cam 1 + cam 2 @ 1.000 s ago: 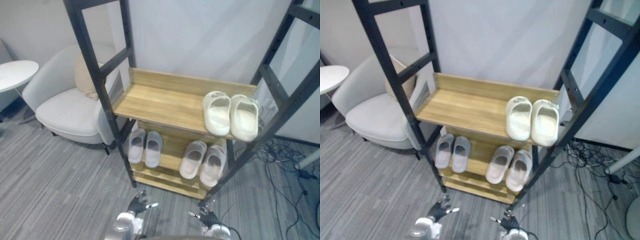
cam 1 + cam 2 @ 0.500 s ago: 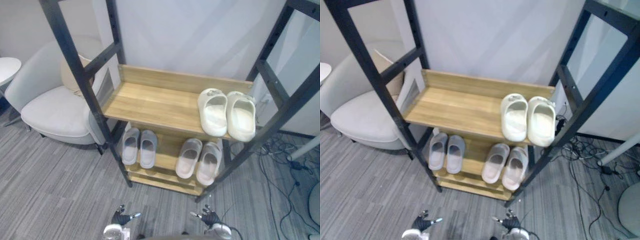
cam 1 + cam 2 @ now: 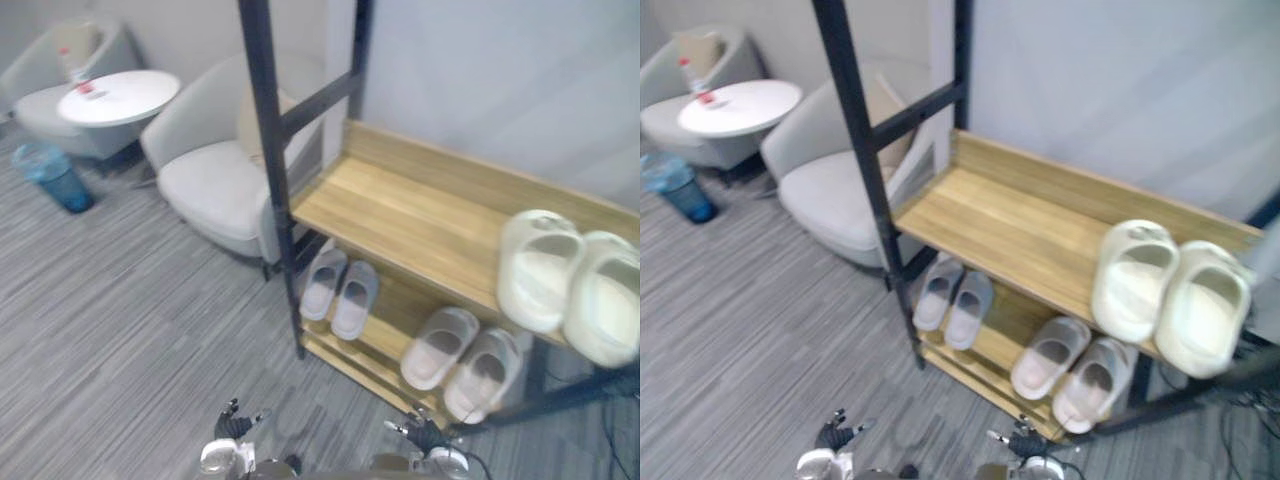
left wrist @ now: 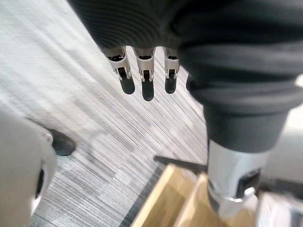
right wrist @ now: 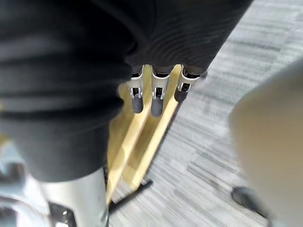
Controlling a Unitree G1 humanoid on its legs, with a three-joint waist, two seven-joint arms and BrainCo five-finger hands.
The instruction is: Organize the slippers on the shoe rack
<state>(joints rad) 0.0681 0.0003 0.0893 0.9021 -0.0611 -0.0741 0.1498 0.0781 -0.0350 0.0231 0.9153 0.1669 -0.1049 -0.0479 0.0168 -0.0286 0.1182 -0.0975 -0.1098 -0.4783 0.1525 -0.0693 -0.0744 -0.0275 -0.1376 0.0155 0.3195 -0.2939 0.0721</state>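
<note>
A black-framed shoe rack (image 3: 268, 140) with wooden shelves stands ahead. A cream pair of slippers (image 3: 565, 285) sits at the right end of the upper shelf (image 3: 400, 215). On the lower shelf a grey pair (image 3: 340, 290) lies at the left and a beige pair (image 3: 462, 358) at the right. My left hand (image 3: 232, 425) hangs low over the carpet at the bottom of the view, fingers straight, holding nothing. My right hand (image 3: 420, 433) hangs near the rack's front foot, open and empty too. The left fingers (image 4: 142, 71) and the right fingers (image 5: 156, 92) are straight in the wrist views.
A light grey armchair (image 3: 215, 170) with a cushion stands left of the rack. Beyond it are a round white table (image 3: 118, 97), a second chair (image 3: 60, 60) and a blue bin (image 3: 55, 172). Grey striped carpet (image 3: 120, 330) spreads in front.
The whole picture has swung: the camera turned left, so the rack now sits to the right and the second chair and bin have come into view. Both hands stay low and open.
</note>
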